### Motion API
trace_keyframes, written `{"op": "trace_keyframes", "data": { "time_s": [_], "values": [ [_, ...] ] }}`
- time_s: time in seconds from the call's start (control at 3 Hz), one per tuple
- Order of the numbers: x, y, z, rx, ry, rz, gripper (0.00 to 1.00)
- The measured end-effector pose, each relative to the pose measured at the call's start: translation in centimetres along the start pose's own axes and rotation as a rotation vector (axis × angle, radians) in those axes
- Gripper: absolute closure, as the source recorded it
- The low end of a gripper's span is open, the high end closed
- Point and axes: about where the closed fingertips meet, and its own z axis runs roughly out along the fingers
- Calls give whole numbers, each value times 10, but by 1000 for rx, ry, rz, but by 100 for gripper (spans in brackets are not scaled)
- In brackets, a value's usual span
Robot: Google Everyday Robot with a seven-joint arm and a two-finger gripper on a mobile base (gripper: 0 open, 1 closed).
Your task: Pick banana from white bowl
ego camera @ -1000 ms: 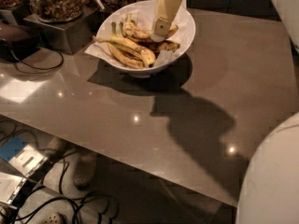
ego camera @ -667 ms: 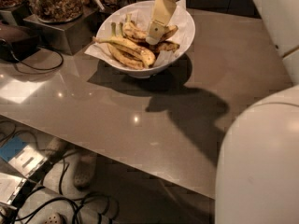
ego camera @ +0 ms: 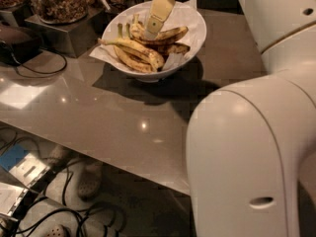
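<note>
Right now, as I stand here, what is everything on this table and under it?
white bowl: one, glossy white, paper-lined, far side of the table.
banana: one, yellow with brown blotches, in the bowl beside the gripper.
other bananas: several, cleaner yellow, greenish stems, bowl's left half.
glass jars: two, filled with brown nuts, top left.
table: one, glossy grey-brown.
cable: one, dark, on the table's left.
shoe: one clearly seen, pale, on the floor below.
gripper: one, cream, above the bananas in the bowl.
robot arm: one, white, right foreground.
</note>
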Motion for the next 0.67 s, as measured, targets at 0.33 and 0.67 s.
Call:
{"op": "trace_keyframes", "data": {
  "time_s": [0.33, 0.67],
  "values": [
    [-4, -12, 12, 12, 18, 32, 15],
    [1, -20, 27, 9, 44, 64, 32]
  ]
}}
